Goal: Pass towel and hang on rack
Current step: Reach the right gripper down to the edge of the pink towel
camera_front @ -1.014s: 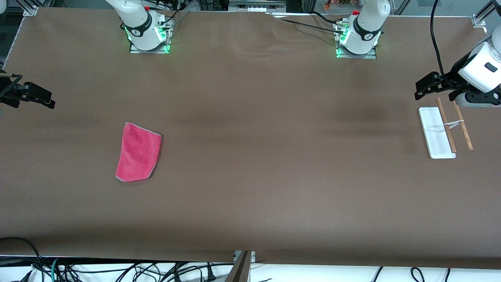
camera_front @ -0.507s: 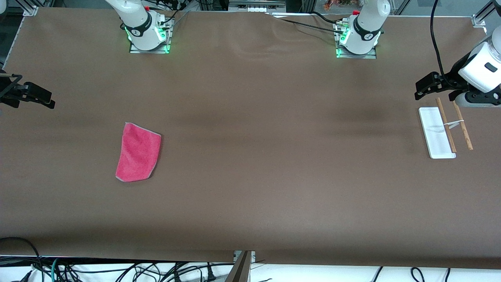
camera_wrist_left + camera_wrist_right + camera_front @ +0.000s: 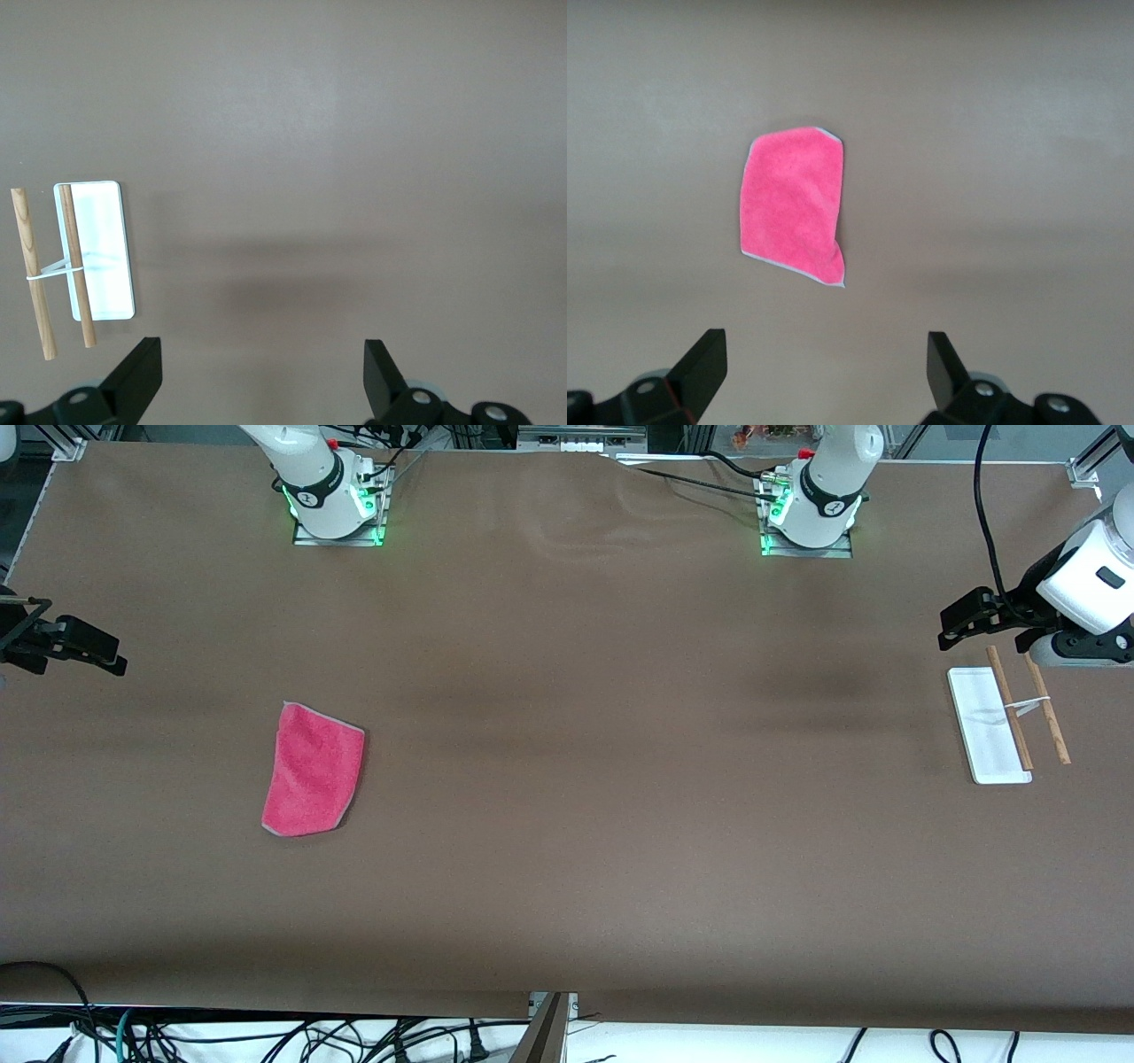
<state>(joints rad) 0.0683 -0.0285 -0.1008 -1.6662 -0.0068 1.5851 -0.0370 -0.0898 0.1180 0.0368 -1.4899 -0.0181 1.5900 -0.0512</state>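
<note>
The pink-red towel (image 3: 313, 781) lies flat on the brown table toward the right arm's end; it also shows in the right wrist view (image 3: 793, 204). The rack (image 3: 990, 726), a white base with two brown rods, stands toward the left arm's end and shows in the left wrist view (image 3: 93, 252). My right gripper (image 3: 84, 646) is open and empty, up in the air over the table's end edge, apart from the towel; its fingers frame bare table (image 3: 824, 363). My left gripper (image 3: 970, 615) is open and empty, in the air just by the rack; its fingers show in the left wrist view (image 3: 263, 376).
Both arm bases (image 3: 335, 500) (image 3: 811, 514) stand along the table's farther edge. A black cable (image 3: 983, 505) hangs to the left arm's wrist. Loose cables (image 3: 266, 1041) lie below the nearer table edge. The brown table (image 3: 602, 779) stretches wide between towel and rack.
My right gripper has shifted very slightly. The left arm, the towel and the rack have not moved.
</note>
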